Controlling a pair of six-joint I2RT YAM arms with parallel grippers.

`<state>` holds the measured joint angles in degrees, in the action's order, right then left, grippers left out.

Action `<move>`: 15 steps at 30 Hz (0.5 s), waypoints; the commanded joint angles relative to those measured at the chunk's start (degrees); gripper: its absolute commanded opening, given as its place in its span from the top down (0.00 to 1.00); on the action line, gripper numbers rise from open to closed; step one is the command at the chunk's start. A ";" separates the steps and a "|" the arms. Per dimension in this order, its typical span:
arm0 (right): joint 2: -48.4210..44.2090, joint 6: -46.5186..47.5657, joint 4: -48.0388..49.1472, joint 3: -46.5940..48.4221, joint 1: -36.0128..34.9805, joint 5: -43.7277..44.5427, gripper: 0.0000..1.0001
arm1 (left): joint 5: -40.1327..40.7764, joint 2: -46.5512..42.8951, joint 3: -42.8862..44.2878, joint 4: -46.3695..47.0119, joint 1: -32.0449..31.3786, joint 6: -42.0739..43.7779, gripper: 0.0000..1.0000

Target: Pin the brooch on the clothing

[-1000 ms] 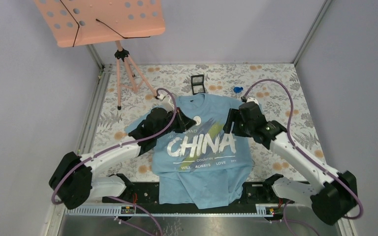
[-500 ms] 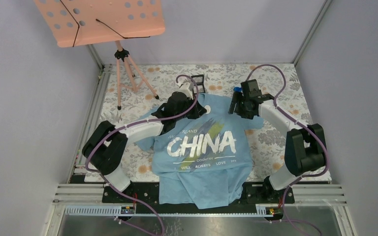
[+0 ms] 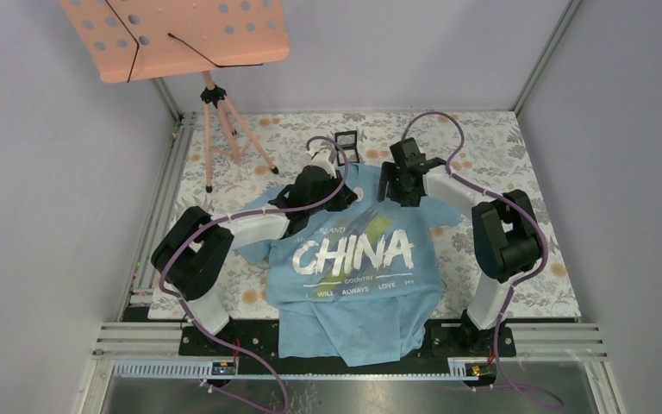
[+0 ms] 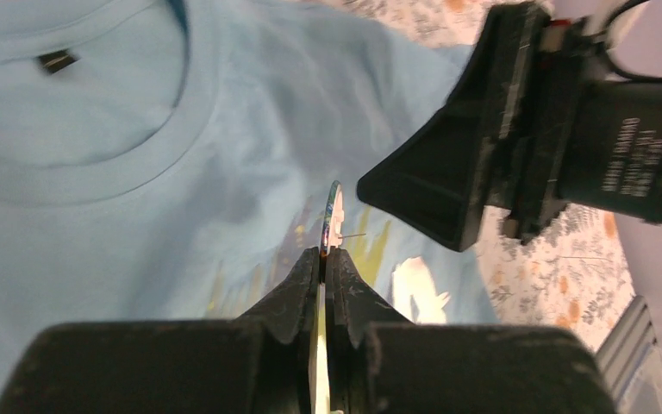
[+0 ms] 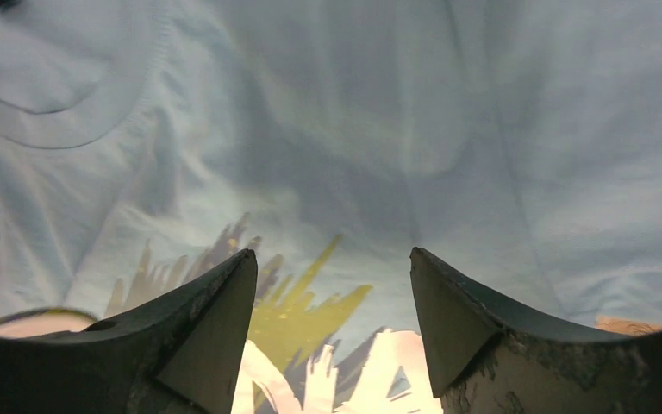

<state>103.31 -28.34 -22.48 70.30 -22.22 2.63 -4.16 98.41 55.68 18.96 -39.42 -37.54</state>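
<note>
Left gripper (image 4: pixel 325 259) is clamped on the brooch (image 4: pixel 334 207), seen edge-on, its face hidden, above the T-shirt (image 4: pixel 95 216) chest below the collar. Right gripper (image 5: pixel 332 254), fingers spread wide, hovers just beside it over the yellow-green streak (image 5: pixel 310 302).

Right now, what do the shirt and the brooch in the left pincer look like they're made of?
The T-shirt looks like soft matte knit, likely cotton: it wrinkles and has a ribbed collar. The brooch, edge-on in the left pincer, seems thin and rigid, its rim glinting, metal or glossy plastic; a fine wire pin sticks out.
</note>
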 commanded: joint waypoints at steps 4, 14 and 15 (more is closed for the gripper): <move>1.79 -0.80 1.14 7.24 -6.87 -0.03 0.27 | 7.04 -7.70 -9.08 5.81 5.27 -0.86 1.00; 11.49 -8.24 -4.09 18.99 -17.53 4.68 0.34 | 10.97 -16.48 -20.03 5.05 12.49 1.82 1.00; 12.42 -8.90 -4.90 20.71 -18.01 5.50 0.35 | 11.29 -16.97 -20.43 4.96 12.52 2.44 1.00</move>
<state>112.16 -33.23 -23.49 85.49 -37.91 3.88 4.01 85.14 36.82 20.95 -27.44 -37.56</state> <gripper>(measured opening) 0.668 0.032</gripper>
